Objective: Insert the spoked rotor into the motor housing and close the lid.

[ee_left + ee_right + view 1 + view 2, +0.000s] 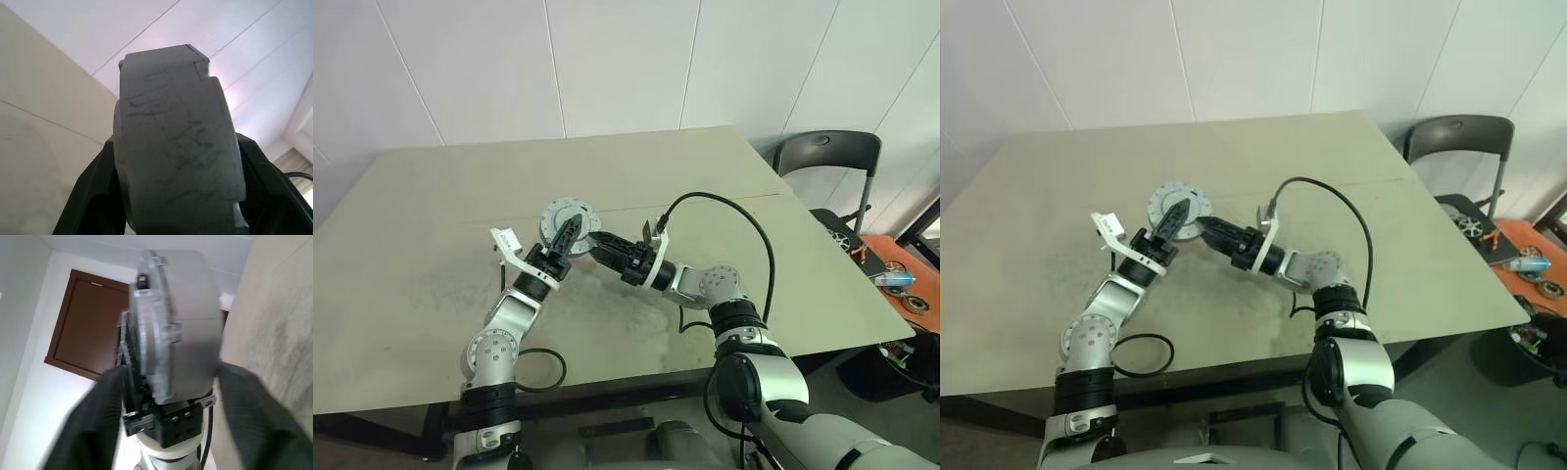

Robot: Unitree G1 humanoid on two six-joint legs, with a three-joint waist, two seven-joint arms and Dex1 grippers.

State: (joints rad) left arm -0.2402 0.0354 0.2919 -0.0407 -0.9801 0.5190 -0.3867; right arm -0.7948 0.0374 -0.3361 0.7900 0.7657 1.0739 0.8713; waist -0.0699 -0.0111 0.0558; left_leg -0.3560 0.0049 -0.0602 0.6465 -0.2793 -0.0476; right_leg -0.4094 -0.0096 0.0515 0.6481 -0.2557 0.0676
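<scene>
I see both arms meeting over the middle of the table, holding a round silver assembly up off the surface. The left gripper has its black fingers closed against both sides of the motor housing, which shows me its grey scuffed wall. The right gripper reaches in from the right; its fingers stand spread either side of the housing, and I can't tell whether they press it. The lid faces the head camera as a flat silver disc.
</scene>
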